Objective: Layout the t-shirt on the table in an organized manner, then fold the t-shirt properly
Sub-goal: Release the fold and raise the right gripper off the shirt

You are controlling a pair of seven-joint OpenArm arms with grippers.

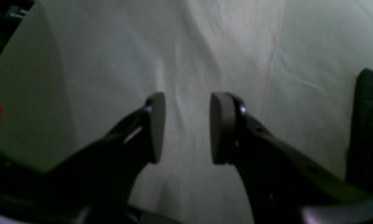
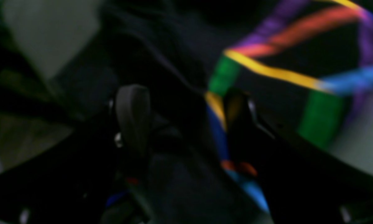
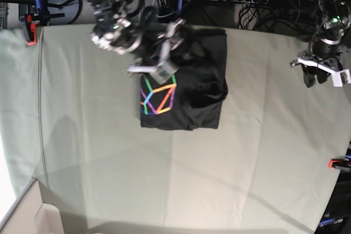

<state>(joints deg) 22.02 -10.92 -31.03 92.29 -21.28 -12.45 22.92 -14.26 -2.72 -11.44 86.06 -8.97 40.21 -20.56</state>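
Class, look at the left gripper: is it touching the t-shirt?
Apart. In the base view the left gripper hangs near the table's edge, with bare cloth between it and the t-shirt. Its wrist view shows nothing between its fingers.

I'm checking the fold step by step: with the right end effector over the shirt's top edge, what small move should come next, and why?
Probably move the right end effector clear of the shirt. Its fingers stand apart over the t-shirt, dark fabric and rainbow print between them, the shirt bunched on the table. The left end effector hangs open over bare cloth, away from it.
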